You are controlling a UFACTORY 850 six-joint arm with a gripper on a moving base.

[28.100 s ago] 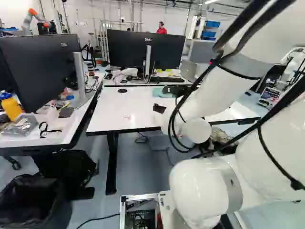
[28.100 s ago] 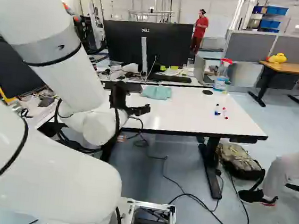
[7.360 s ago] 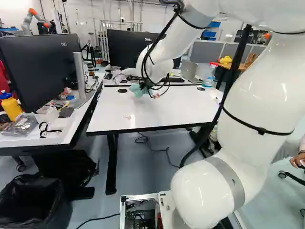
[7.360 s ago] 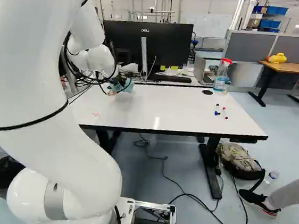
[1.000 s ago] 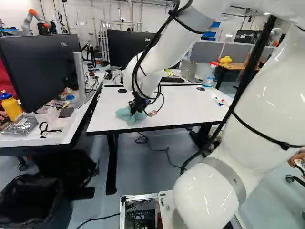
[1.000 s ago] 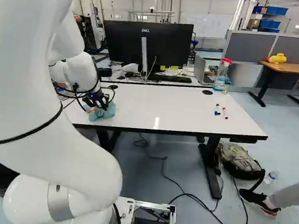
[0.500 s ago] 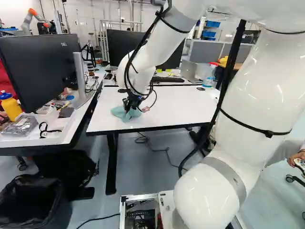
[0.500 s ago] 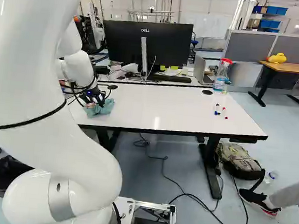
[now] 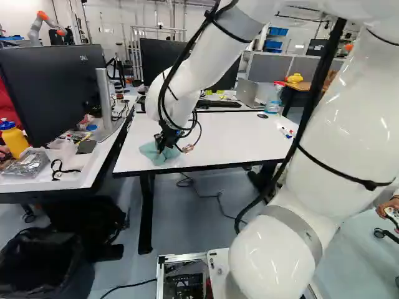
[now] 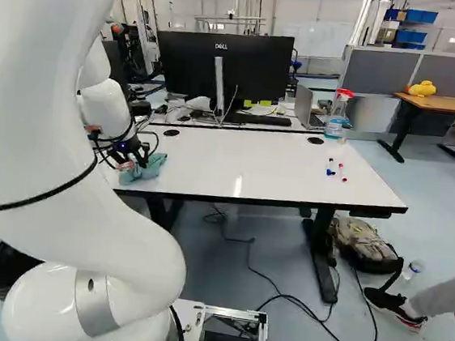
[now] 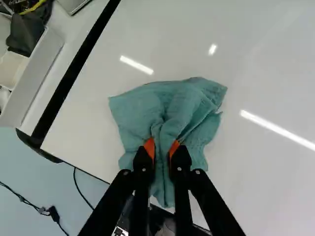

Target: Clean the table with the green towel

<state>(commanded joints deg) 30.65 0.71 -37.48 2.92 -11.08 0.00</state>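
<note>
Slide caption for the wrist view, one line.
Gripper pinching the green towel between its orange pads, the cloth spread over the white table near one corner.

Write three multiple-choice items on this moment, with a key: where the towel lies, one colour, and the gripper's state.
1. In the left base view, where is the green towel on the white table?
A. Near the far right corner
B. Midway along the far edge
C. Toward the near left corner

2. What colour is the trigger head of the spray bottle?
A. Red
B. Yellow
C. Black

3. What state is the gripper in?
A. Open above the green towel
B. Shut on the green towel
C. Shut on nothing

Key:
1: C, the left base view shows it there.
2: A, the right base view shows a red head.
3: B, the wrist view shows cloth pinched from both sides.
</note>
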